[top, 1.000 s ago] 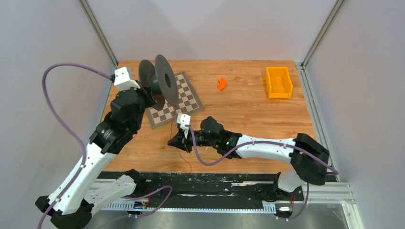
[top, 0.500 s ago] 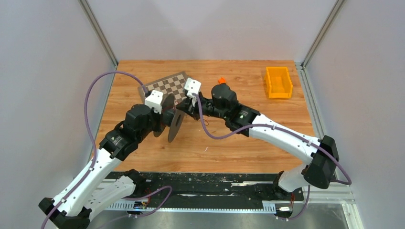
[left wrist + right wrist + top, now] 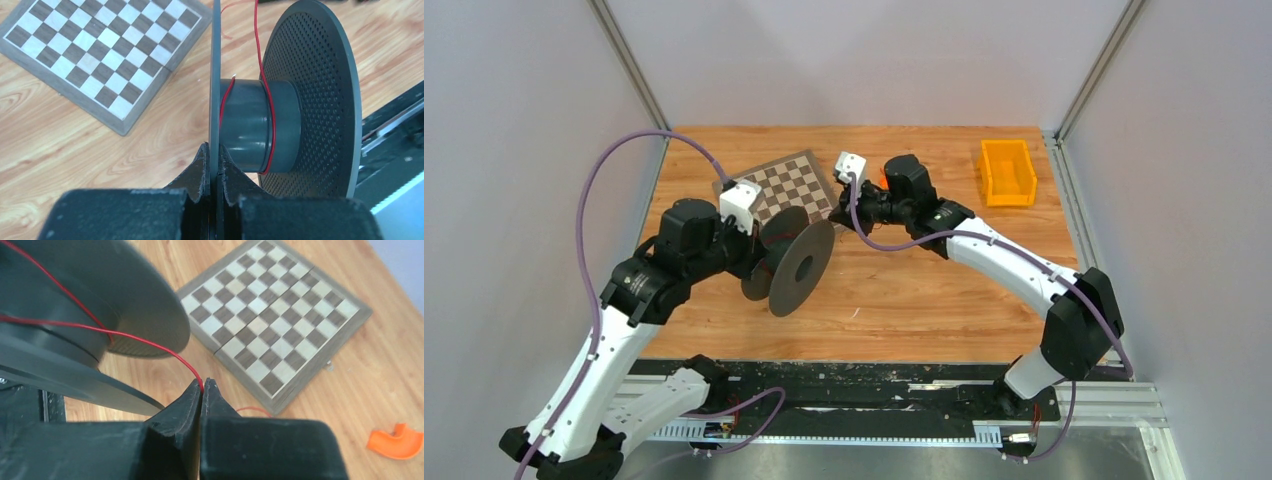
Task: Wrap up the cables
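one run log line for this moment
left gripper shut on spool | right gripper shut on red wire | wire looped round hub

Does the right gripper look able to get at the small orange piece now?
Probably not freely: the right gripper is shut on the red wire, though the orange piece lies close by.

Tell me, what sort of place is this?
Probably a robotics lab test cell: two robot arms mounted on a frame along a wooden table's edge, plain panels walling it in, and props like a chessboard and orange bin.
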